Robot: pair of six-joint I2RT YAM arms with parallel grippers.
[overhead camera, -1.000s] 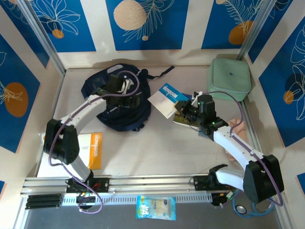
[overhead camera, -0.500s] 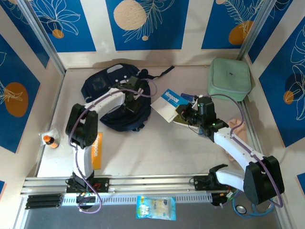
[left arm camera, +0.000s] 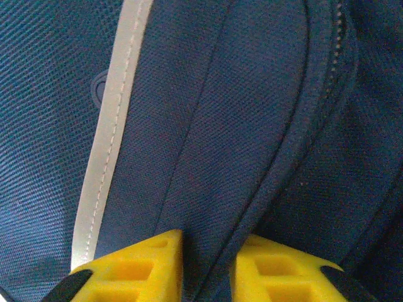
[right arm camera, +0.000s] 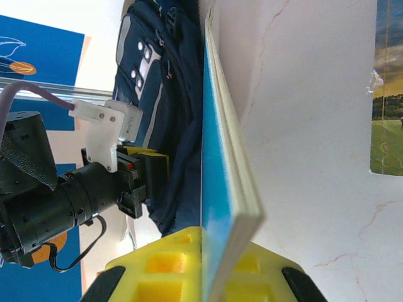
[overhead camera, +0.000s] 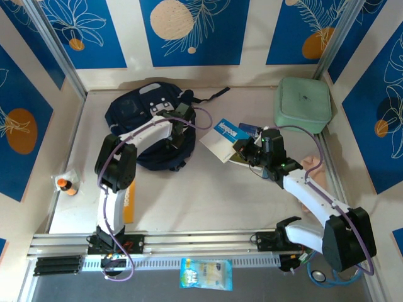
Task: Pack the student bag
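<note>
The student bag [overhead camera: 135, 113], navy with grey-white stripes, lies at the table's back left. My left gripper [overhead camera: 178, 123] rests on its right side. In the left wrist view its yellow fingers [left arm camera: 141, 261] pinch a raised fold of the bag's navy fabric [left arm camera: 220, 126] beside a zip seam. My right gripper [overhead camera: 242, 146] is shut on the edge of a blue-and-white book [overhead camera: 221, 134], held just right of the bag. In the right wrist view the book [right arm camera: 220, 157] stands on edge between the pads, with the bag [right arm camera: 151, 82] and left gripper [right arm camera: 150, 168] behind it.
A pale green zip case [overhead camera: 302, 104] sits at the back right corner. An orange notebook [overhead camera: 129, 198] lies by the left arm's base, a small orange-capped bottle [overhead camera: 66, 185] at the left wall. A picture card [right arm camera: 387, 119] lies near the right gripper. A snack packet [overhead camera: 206, 274] lies beyond the front rail.
My left gripper has moved down onto the bag and closed its jaws on a fold of fabric. The right gripper with the book has hardly moved.
</note>
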